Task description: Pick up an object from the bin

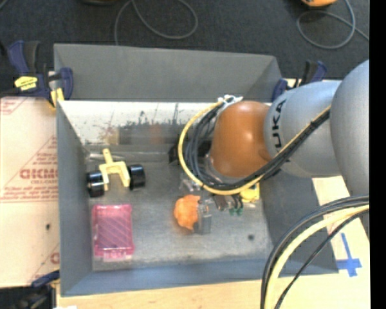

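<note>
- Nearest thing to my pincer (203, 219) is an orange lump (186, 212). It is rounded with an uneven outline.
- It lies on the floor of the bin (161, 76), right of centre and toward the near wall.
- Relation: the lump sits just left of the pincer tip in the camera view, touching it or nearly so. I can't confirm it's inside the grip, so I'm not calling it held.
- Pincer state: cannot tell whether apart or together. My wrist cover and cable loop hide most of it, and only a grey stub shows.
- Handling, my guess: light, probably soft or foam-like. The surface looks matte, so likely not slippery, and it doesn't look fragile.
- Risk: being round, it may roll or squirt out sideways if pinched off-centre.
- Where to take hold: across its widest middle, centred, not nipping the edge nearest the pincer.
- The floor right around the lump looks bare, so there's little to snag.
- A small yellow-green thing (246, 197) lies on the other side of the pincer, under my wrist, near but apart from the lump.
- Well apart on the left are a yellow-and-black piece (116, 174) and a pink flat pack (112, 232). Neither is in play.
- Judgement: I'd likely need a slight shift left to centre over the lump.
</note>
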Available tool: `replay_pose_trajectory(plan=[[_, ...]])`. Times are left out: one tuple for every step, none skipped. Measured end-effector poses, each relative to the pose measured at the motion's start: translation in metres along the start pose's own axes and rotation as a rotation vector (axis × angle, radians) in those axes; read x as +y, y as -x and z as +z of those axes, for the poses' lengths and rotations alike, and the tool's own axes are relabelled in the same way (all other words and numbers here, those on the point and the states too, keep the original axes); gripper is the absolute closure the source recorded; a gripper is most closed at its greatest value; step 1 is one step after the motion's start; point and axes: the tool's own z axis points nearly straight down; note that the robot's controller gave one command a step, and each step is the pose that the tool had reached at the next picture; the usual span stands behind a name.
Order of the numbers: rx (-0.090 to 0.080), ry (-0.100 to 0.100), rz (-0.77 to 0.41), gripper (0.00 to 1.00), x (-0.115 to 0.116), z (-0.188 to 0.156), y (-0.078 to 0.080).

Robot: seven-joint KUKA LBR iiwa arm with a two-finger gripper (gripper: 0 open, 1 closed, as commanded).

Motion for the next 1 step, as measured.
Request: replay_pose_trajectory(plan=[[-0.012, -0.002, 0.015, 1.0, -0.0123, -0.1782, 0.0055]])
